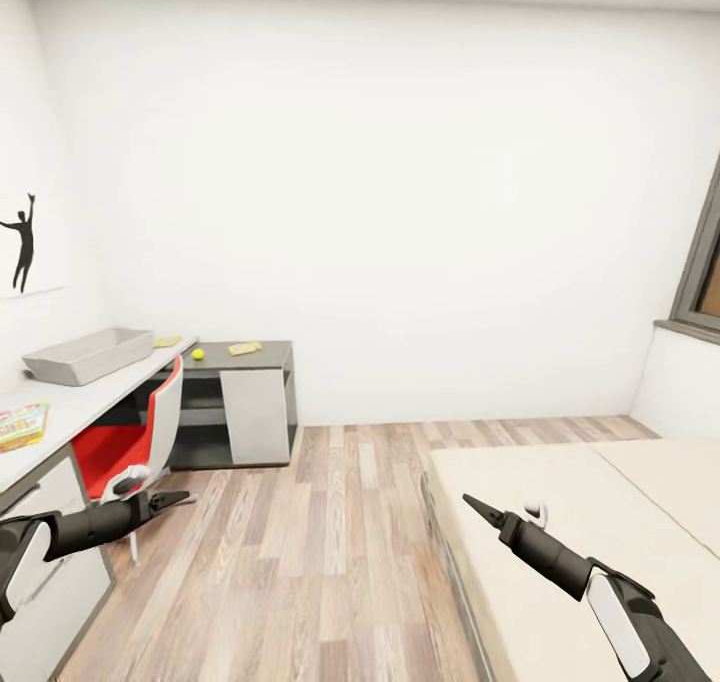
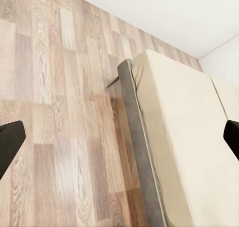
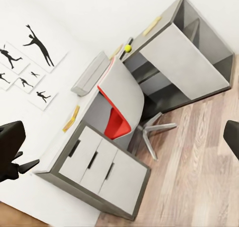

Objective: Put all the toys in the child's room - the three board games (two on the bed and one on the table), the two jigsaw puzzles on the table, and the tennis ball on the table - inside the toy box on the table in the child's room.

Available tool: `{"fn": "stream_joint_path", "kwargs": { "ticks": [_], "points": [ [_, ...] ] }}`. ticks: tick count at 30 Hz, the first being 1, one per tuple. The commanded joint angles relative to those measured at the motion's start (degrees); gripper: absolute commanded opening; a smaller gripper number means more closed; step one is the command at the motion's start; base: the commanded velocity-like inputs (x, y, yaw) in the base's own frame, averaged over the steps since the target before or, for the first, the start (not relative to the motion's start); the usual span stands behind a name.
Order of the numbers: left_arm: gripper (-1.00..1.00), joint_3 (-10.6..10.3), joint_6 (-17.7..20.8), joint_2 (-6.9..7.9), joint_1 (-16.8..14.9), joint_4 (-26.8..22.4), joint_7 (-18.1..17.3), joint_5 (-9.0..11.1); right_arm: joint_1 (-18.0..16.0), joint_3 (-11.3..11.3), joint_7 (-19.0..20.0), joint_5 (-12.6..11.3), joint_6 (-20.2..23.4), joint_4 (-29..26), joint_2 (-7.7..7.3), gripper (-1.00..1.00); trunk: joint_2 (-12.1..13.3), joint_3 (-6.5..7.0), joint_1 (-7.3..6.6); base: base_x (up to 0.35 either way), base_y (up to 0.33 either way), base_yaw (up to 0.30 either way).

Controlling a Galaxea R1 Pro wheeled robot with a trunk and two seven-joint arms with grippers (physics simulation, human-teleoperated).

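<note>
Child's room, head view, largest item first. The bed (image 1: 590, 522) lies at your right, its visible mattress bare; no board game shows on this part, so judge that the two games lie farther along it and turn the head that way before reaching. The L-shaped counter (image 1: 95, 392) runs along the left wall, with a red-and-white chair (image 1: 140, 432) tucked against it. On it sits the grey toy box (image 1: 88, 354), open-topped and apparently empty. A colourful flat box (image 1: 20, 426), probably a board game, rests at the counter's near end; two thin yellow items (image 1: 244, 348), likely the puzzles, and the tennis ball (image 1: 198, 354) lie at the far corner. Your left claw (image 1: 175, 500) and right claw (image 1: 478, 509) hang empty; both wrist views show their fingers spread wide. Drive closer first.
</note>
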Motion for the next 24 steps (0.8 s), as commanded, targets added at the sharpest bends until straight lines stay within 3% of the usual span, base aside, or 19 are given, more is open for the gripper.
{"fn": "stream_joint_path", "kwargs": {
  "ticks": [1,11,24],
  "points": [
    [1.00,0.08,0.30,0.00,-0.07,0.02,-0.13,0.08,-0.03,-0.04,0.05,-0.39,0.45,-0.01,-0.01,1.00,-0.06,-0.09,0.01,-0.017,-0.058,0.233],
    [1.00,0.06,0.28,-0.03,-0.07,0.02,-0.13,0.09,-0.03,-0.03,0.05,-0.39,0.55,-0.01,-0.01,1.00,-0.06,-0.09,0.01,-0.007,-0.021,0.196],
    [1.00,0.08,0.31,-0.05,-0.07,0.02,-0.13,0.08,-0.03,-0.02,0.05,-0.39,0.45,-0.01,0.00,1.00,-0.06,-0.09,0.01,-0.045,-0.002,0.031]
  ]
}}
